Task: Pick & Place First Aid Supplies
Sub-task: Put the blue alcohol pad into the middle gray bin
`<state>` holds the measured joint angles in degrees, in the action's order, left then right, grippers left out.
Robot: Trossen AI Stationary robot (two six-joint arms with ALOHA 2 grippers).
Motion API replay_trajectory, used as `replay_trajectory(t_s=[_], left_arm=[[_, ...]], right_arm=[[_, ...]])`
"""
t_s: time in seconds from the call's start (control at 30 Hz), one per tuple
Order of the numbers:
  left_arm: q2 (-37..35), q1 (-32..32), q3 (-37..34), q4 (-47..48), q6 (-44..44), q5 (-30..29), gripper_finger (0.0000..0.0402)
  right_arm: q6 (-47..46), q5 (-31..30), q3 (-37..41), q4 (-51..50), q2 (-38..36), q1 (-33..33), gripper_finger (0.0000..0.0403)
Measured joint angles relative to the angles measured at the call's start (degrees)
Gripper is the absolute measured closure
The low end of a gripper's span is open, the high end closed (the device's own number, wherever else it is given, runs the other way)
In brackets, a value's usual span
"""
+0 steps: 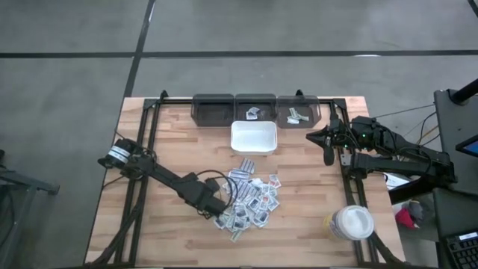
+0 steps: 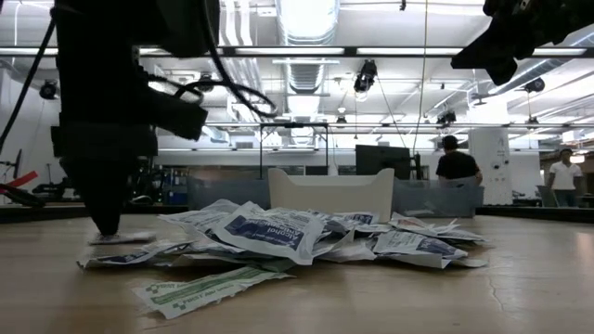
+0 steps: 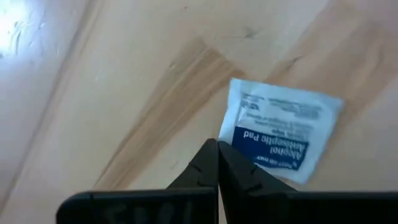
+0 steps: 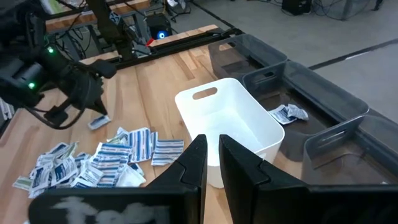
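The first aid supplies lie in a loose heap of small flat packets on the wooden table, near its front middle. One blue-printed alcohol pad packet lies apart at the heap's left side. My left gripper points down over it and is shut at the packet's corner. My right gripper hovers high at the table's right, beside the white tray. Its fingers are a narrow gap apart with nothing between them. My left gripper comes from above, pointing down, its fingertips shut at the near corner of the alcohol pad packet. One finger hides the corner itself. In the low view the packet lies flat and low at the table under the fingertip.
Three dark bins line the far edge behind the tray; the middle and right ones hold a few packets. A round white-lidded jar stands at the near right. Bare wood lies to the heap's left. People stand far off in the room.
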<state>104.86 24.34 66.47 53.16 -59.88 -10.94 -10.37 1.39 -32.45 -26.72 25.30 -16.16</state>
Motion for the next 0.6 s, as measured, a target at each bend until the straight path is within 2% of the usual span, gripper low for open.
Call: replay_trajectory(t_s=[0.27,0.6], left_arm=[[-0.02,0.0,2.91,-0.23,1.19,0.15,0.0399],[-0.11,0.02,3.11,-0.19,-0.04,0.59,0.0399]], right_arm=[[-0.16,0.0,0.0,0.0,0.02,0.0,0.0364],[-0.17,0.0,0.0,0.02,0.02,0.0,0.0364]])
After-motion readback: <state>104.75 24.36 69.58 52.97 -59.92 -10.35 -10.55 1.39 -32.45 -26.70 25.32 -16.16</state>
